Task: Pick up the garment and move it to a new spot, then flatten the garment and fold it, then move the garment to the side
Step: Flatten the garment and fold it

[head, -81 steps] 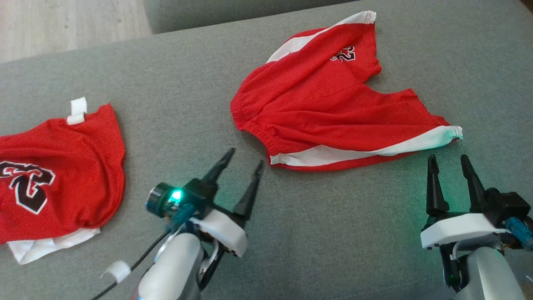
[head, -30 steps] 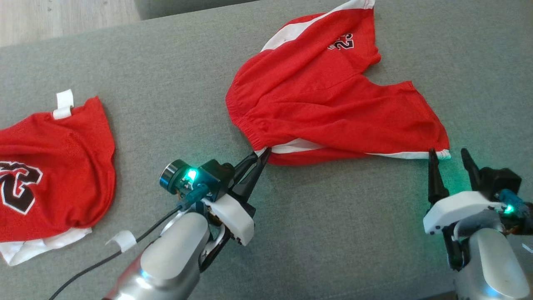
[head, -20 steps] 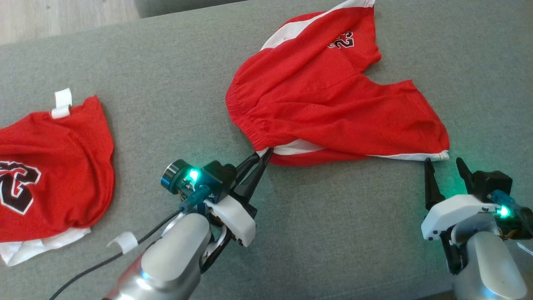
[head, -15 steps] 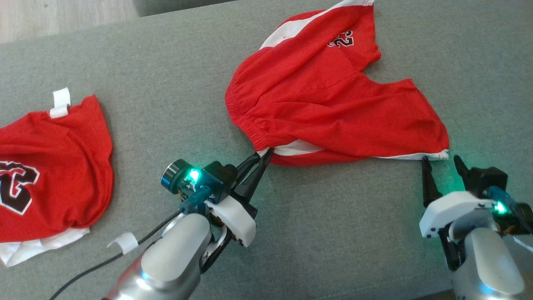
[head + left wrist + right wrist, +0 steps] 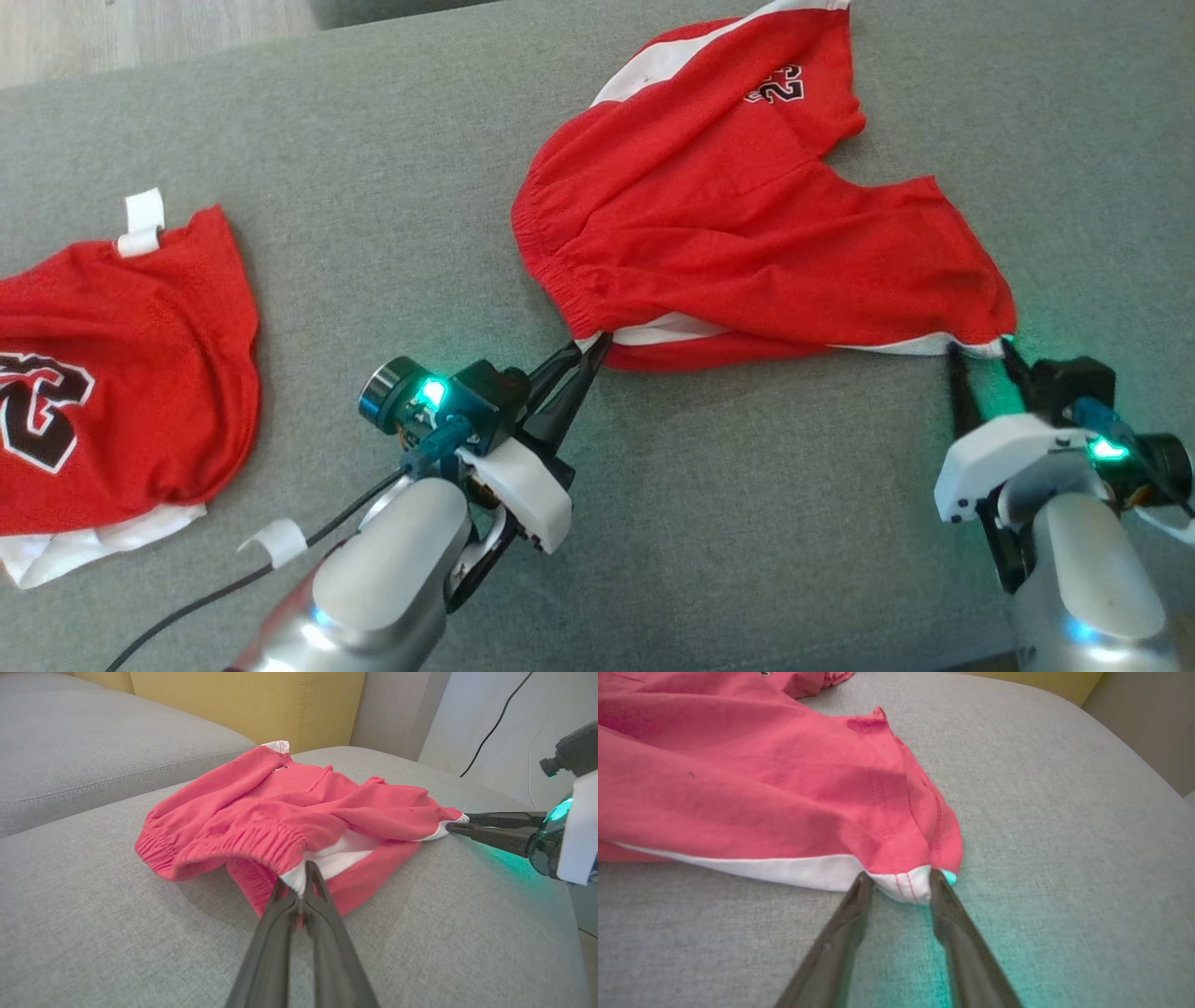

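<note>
The garment (image 5: 747, 233) is a pair of red shorts with white side stripes and a black number print, lying rumpled on the grey sofa cushion (image 5: 747, 523). My left gripper (image 5: 590, 343) is shut on the white end of the waistband, and in the left wrist view the fingertips (image 5: 303, 877) pinch that corner of the garment (image 5: 280, 807), lifting it a little. My right gripper (image 5: 978, 350) is at the near right hem corner. In the right wrist view its jaws (image 5: 899, 882) stand apart on either side of the white hem of the garment (image 5: 738, 788).
A second red garment with a black number (image 5: 112, 373) lies at the left of the cushion. Wooden floor (image 5: 140, 37) shows at the far left. A yellow backrest (image 5: 233, 700) and another grey cushion (image 5: 70, 742) stand behind. A black cable (image 5: 490, 723) hangs on the wall.
My right gripper has moved forward to the hem corner and its fingers have narrowed around it. The left gripper has closed on the waistband corner.
</note>
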Tool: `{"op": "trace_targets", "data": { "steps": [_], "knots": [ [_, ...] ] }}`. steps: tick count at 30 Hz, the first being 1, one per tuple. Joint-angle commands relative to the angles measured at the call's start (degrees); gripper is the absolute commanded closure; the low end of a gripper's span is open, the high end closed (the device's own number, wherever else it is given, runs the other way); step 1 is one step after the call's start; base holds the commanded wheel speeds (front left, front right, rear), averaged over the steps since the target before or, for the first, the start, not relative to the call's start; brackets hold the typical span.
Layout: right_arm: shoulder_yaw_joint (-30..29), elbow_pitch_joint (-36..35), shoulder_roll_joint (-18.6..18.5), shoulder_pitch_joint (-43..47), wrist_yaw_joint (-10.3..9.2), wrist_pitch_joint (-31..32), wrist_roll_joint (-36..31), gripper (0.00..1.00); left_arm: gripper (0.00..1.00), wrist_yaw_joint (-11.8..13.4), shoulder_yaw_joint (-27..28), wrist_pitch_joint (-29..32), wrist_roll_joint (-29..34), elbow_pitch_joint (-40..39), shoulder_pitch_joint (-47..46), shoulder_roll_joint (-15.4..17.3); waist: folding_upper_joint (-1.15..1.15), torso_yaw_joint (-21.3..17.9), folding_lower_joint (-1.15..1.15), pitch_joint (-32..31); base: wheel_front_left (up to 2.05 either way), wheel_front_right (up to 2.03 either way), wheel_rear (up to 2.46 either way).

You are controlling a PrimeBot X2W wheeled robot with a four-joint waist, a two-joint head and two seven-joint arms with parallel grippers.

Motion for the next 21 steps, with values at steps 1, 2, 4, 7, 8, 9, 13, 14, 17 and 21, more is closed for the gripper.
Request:
{"op": "trace_targets", "data": {
  "steps": [1,2,4,7,8,9,13,14,17,21],
  "knots": [
    [1.31,-1.11,-0.29,-1.9,-0.04,0.18,-0.24,1.0,1.0,0.42,1.2,-0.27,-0.6,-1.81,-1.98,1.14,0.0,0.03,0.0,-0.12,0.0,0.0,0.0],
    [1.24,-1.08,-0.29,-2.0,-0.04,0.22,-0.24,1.0,1.0,0.44,1.18,-0.3,-0.66,-1.77,-1.94,1.21,0.0,0.04,0.0,-0.23,0.0,0.0,0.0],
    [1.06,-1.34,-0.29,-2.09,-0.04,0.13,-0.42,1.0,1.0,0.48,1.16,-0.4,-0.8,-1.67,-1.8,1.4,0.0,-0.02,0.0,-0.61,0.0,0.0,0.0],
    [1.02,-2.48,-0.29,-2.01,-0.04,0.05,-0.82,1.0,1.0,0.61,1.06,-0.54,-0.9,-1.45,-1.48,1.75,0.0,-0.17,0.0,-1.54,0.0,0.0,0.0],
    [0.96,-3.04,-0.29,-2.01,-0.04,0.13,-0.78,1.0,1.0,0.64,1.03,-0.61,-0.96,-1.37,-1.35,1.87,0.0,-0.28,0.0,-1.96,0.0,0.0,0.0],
    [0.9,-3.73,-0.29,-1.97,-0.04,0.32,-1.01,1.0,1.0,0.68,0.99,-0.66,-1.0,-1.33,-1.24,1.97,0.0,-0.34,0.0,-2.33,0.0,0.0,0.0],
    [0.64,-6.96,-0.29,-1.82,-0.04,1.83,-0.95,1.0,1.0,0.8,0.75,-0.72,-1.17,-1.27,-0.82,2.28,0.0,-0.49,0.0,-4.18,0.0,0.0,0.0],
    [0.83,-7.88,-0.4,-1.78,-0.04,2.3,-0.85,1.0,1.0,0.81,0.68,-0.72,-1.22,-1.26,-0.7,2.35,0.0,-0.51,0.0,-4.62,0.0,0.0,0.0],
    [1.59,-9.62,-0.98,-1.69,-0.04,3.51,-0.17,1.0,1.0,0.82,0.45,-0.69,-1.26,-1.24,-0.46,2.49,0.0,-0.54,0.0,-5.51,0.0,0.0,0.0],
    [4.06,-13.02,-3.11,-1.4,-0.04,6.29,2.63,1.0,1.0,0.69,-0.21,-0.5,-1.02,-1.49,-0.32,3.09,0.0,-0.45,0.0,-7.33,0.0,0.0,0.0]
  ]
}}
